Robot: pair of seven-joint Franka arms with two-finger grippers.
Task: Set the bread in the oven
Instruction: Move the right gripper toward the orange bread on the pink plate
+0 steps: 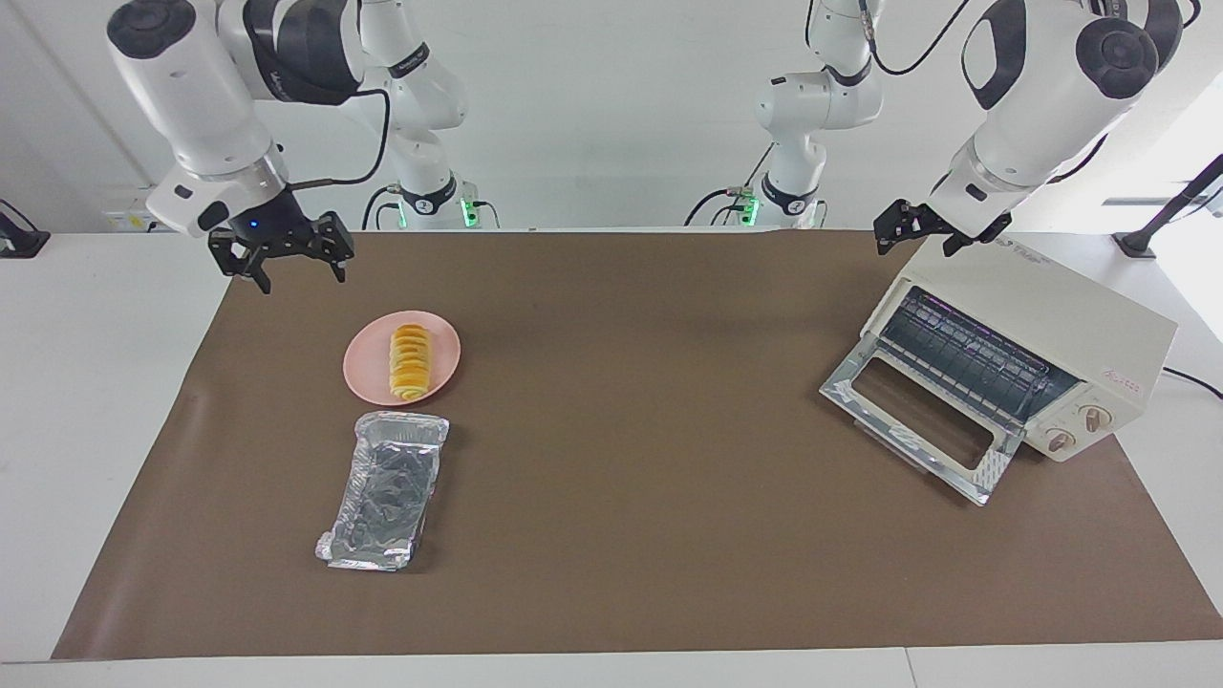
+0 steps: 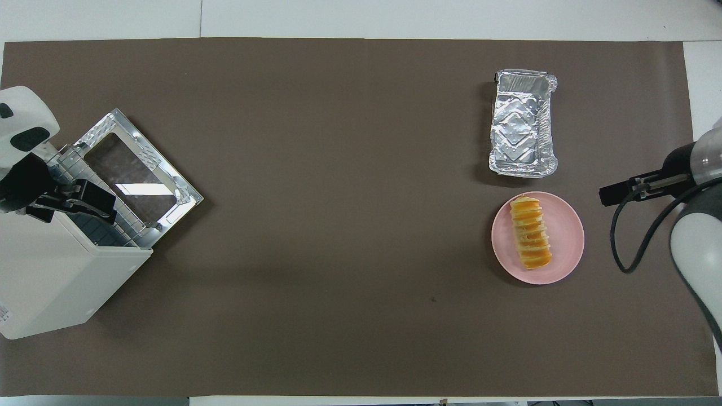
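Note:
The bread [image 1: 411, 361], a ridged yellow-orange loaf, lies on a round pink plate [image 1: 368, 377] toward the right arm's end of the table; it also shows in the overhead view [image 2: 530, 232]. My right gripper [image 1: 300, 275] is open and empty, up in the air over the brown mat beside the plate [image 2: 567, 239]. The cream-white oven [image 1: 1051, 315] stands at the left arm's end with its glass door [image 1: 917, 420] dropped open and the wire rack showing. My left gripper [image 1: 915, 247] hangs open and empty over the oven's top edge [image 2: 73, 200].
A crinkled silver foil tray [image 1: 387, 487] lies empty on the mat next to the plate, farther from the robots [image 2: 522, 129]. A brown mat [image 1: 650, 497] covers most of the white table.

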